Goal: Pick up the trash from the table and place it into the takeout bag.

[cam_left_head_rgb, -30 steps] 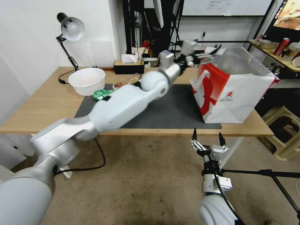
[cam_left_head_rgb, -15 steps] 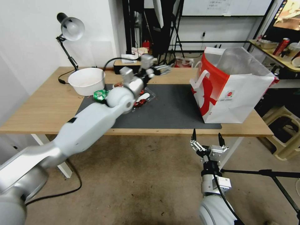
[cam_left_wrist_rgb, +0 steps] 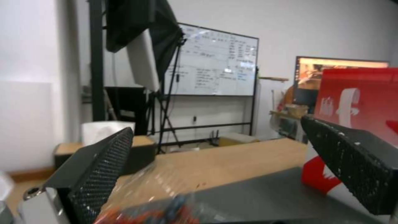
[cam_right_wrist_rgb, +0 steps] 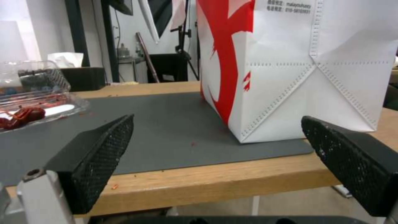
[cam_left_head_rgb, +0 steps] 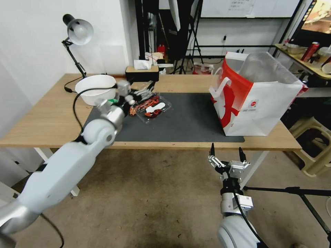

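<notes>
My left gripper (cam_left_head_rgb: 146, 90) hangs open well above the far left edge of a clear plastic tray (cam_left_head_rgb: 152, 106) holding red scraps, which lies on the dark mat (cam_left_head_rgb: 193, 120) of the table (cam_left_head_rgb: 44, 117). In the left wrist view the open gripper (cam_left_wrist_rgb: 216, 124) has the crinkled tray (cam_left_wrist_rgb: 166, 199) below its fingers. A green snack wrapper (cam_left_head_rgb: 111, 101) peeks out behind my left wrist. The takeout bag (cam_left_head_rgb: 255, 100), white with red pattern, stands open at the mat's right end. My right gripper (cam_left_head_rgb: 226, 154) waits open in front of the table's front edge, facing the takeout bag (cam_right_wrist_rgb: 290, 62) and the tray (cam_right_wrist_rgb: 37, 102).
A white bowl (cam_left_head_rgb: 96, 89) sits at the mat's back left corner, with a desk lamp (cam_left_head_rgb: 78, 31) behind it. A black tissue box (cam_left_head_rgb: 142, 73) stands at the table's far edge. A shelf with cans (cam_left_head_rgb: 310, 51) and a stool (cam_left_head_rgb: 310, 137) are to the right.
My left arm has swung left from above the takeout bag's mouth to over the clear tray, uncovering the mat's middle. The right arm has barely moved.
</notes>
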Available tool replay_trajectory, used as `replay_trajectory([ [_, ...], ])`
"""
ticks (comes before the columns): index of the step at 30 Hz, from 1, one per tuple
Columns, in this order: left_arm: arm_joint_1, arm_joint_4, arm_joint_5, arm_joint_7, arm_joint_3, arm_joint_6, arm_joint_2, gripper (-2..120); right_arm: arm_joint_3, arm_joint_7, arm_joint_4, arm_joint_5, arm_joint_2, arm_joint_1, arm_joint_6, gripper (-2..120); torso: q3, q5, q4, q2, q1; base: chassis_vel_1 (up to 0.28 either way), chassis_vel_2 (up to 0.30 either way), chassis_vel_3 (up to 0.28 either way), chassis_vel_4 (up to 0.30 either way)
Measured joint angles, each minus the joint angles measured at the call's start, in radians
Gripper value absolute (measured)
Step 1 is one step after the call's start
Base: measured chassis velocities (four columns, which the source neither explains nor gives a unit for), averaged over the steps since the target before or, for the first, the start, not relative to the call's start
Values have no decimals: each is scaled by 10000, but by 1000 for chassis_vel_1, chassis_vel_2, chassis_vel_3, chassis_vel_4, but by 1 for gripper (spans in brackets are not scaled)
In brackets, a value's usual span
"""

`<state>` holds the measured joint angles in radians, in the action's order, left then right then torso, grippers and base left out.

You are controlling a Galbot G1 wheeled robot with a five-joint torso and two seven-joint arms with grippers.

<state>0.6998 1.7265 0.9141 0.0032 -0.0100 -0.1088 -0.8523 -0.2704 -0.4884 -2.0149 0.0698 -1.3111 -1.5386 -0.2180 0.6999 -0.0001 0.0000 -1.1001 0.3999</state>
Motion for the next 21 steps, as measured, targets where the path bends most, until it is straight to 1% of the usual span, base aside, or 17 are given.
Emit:
replay_trajectory([
  [2, 984, 418, -218, -25, -752, -109, 104, 100, 21, 7, 47, -17, -8, 1, -16, 100, 0, -1, 0, 0, 0, 0, 0, 0, 0],
  [4, 1147, 484, -257, -28, -858, -136, 111, 100, 23, 7, 57, -20, -13, 4, -21, 100, 0, 1, 0, 0, 0, 0, 0, 0, 0],
  [5, 1815, 715, -465, -72, -1304, -286, 136, 100, 30, 8, 103, -26, -12, 6, -46, 100, 0, -2, 1, 0, 0, 0, 0, 0, 0],
  [6, 1815, 715, -465, -72, -1304, -286, 136, 100, 30, 8, 103, -26, -12, 6, -46, 100, 0, -2, 1, 0, 0, 0, 0, 0, 0],
  [9, 3046, 1059, -896, -115, -2175, -524, 116, 100, 36, 12, 154, -29, 8, 8, -91, 100, 0, 0, -1, 0, 0, 0, 0, 0, 0],
  [10, 3046, 1059, -896, -115, -2175, -524, 116, 100, 36, 12, 154, -29, 8, 8, -91, 100, 0, 0, -1, 0, 0, 0, 0, 0, 0],
  [12, 3824, 1225, -1100, -119, -2682, -618, 0, 100, 39, 16, 177, -33, 1, 5, -120, 100, -1, -1, 1, 0, 0, 0, 0, 0, 0],
  [13, 3824, 1225, -1100, -119, -2682, -618, 0, 100, 39, 16, 177, -33, 1, 5, -120, 100, -1, -1, 1, 0, 0, 0, 0, 0, 0],
  [16, 4862, 1289, -1615, -119, -3293, -872, -338, 100, 43, 20, 233, -58, -20, -35, -189, 100, -1, 0, 1, 0, 0, 0, 0, 0, 0],
  [17, 4862, 1289, -1615, -119, -3293, -872, -338, 100, 43, 20, 233, -58, -20, -35, -189, 100, -1, 0, 1, 0, 0, 0, 0, 0, 0],
  [19, 5399, 1289, -1937, -120, -3602, -1041, -601, 100, 40, 21, 254, -70, -29, -60, -220, 100, -1, 0, -2, 0, -1, 0, 0, 0, 0],
  [21, 5556, 1289, -2036, -121, -3711, -1100, -699, 100, 35, 21, 257, -76, -35, -64, -227, 100, 0, 0, -2, 0, 0, 0, 0, 0, 0],
])
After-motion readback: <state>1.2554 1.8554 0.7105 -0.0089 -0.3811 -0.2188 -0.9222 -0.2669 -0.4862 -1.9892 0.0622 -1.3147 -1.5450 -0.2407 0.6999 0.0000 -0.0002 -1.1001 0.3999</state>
